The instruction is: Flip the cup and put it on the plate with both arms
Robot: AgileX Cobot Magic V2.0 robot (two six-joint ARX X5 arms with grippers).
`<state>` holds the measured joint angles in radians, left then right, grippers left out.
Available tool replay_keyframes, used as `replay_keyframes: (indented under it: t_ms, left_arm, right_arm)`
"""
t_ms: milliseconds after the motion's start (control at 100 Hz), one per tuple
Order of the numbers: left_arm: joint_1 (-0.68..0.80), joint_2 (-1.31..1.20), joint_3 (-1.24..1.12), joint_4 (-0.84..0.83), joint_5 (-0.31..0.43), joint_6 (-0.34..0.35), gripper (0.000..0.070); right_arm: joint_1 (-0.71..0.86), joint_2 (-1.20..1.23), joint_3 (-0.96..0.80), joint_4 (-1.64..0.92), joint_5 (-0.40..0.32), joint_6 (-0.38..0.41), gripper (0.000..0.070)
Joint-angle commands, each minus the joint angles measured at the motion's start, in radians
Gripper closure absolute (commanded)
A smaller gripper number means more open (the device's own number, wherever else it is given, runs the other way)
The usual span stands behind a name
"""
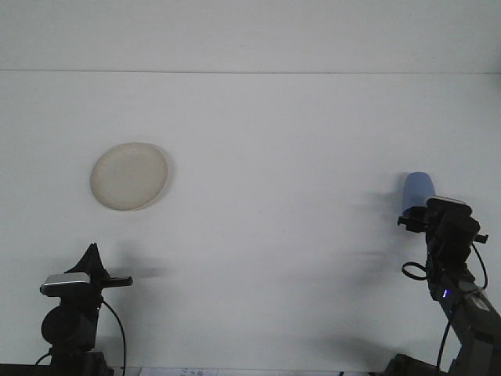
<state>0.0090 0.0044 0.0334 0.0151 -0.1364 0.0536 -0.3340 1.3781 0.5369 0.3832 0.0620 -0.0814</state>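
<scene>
From the front view, the right gripper (423, 210) sits right up against the near side of the blue cup (417, 190), its dark head covering the cup's lower part, so whether its claw is spread around the cup or closed cannot be told from here, nor whether it actually touches. The cup stands at about three o'clock on the white table (282, 141), long axis vertical, with a rounded end pointing up (its mouth does not show). The right arm rises from the lower right corner, leaning slightly toward eleven o'clock, cables looped beside it and a small blue light on its body. The left gripper (91, 254) is down at about eight o'clock, its dark fingers drawn together into a narrow point aimed upward, holding nothing; its arm stands low and compact. The cream plate (129, 175) lies flat at about ten o'clock, well apart from both the cup and the left gripper.
</scene>
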Motion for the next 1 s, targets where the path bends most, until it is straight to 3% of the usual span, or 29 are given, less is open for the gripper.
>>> replay_keyframes:
  t_ms: [0, 90, 130, 210, 240, 290, 460, 620, 780, 990]
  left_arm:
    - [0.000, -0.002, -0.019, 0.013, -0.005, -0.005, 0.0685]
    - [0.000, -0.002, -0.019, 0.013, -0.005, -0.005, 0.0685]
    - [0.000, -0.002, -0.019, 0.013, -0.005, -0.006, 0.0685]
    - [0.000, -0.002, -0.019, 0.013, -0.005, -0.005, 0.0685]
    - [0.000, -0.002, -0.019, 0.013, -0.005, -0.006, 0.0685]
    - [0.000, -0.002, -0.019, 0.013, -0.005, -0.006, 0.0685]
    - [0.000, -0.002, -0.019, 0.013, -0.005, -0.005, 0.0685]
    - [0.000, -0.002, -0.019, 0.013, -0.005, -0.006, 0.0685]
    - [0.000, -0.002, -0.019, 0.013, -0.005, -0.005, 0.0685]
    - [0.000, -0.002, -0.019, 0.013, -0.005, -0.005, 0.0685]
  right_arm:
    - [-0.002, 0.046, 0.003, 0.089, -0.019, -0.006, 0.0264]
    - [-0.003, 0.106, 0.003, 0.188, -0.050, -0.005, 0.0268]
    - [-0.003, 0.130, 0.003, 0.224, -0.064, -0.005, 0.0305]
    - [-0.003, 0.171, 0.003, 0.283, -0.075, -0.003, 0.0466]
    - [-0.003, 0.179, 0.003, 0.296, -0.082, -0.001, 0.0576]
    - [-0.003, 0.183, 0.003, 0.301, -0.090, -0.001, 0.0700]
    - [0.006, 0.134, 0.003, 0.299, -0.089, 0.012, 0.0700]
    - [0.042, -0.046, 0.017, 0.122, -0.047, 0.098, 0.0700]
    - [0.131, -0.284, 0.145, -0.356, -0.028, 0.140, 0.0700]
    - [0.326, -0.383, 0.484, -1.009, -0.038, 0.150, 0.0700]
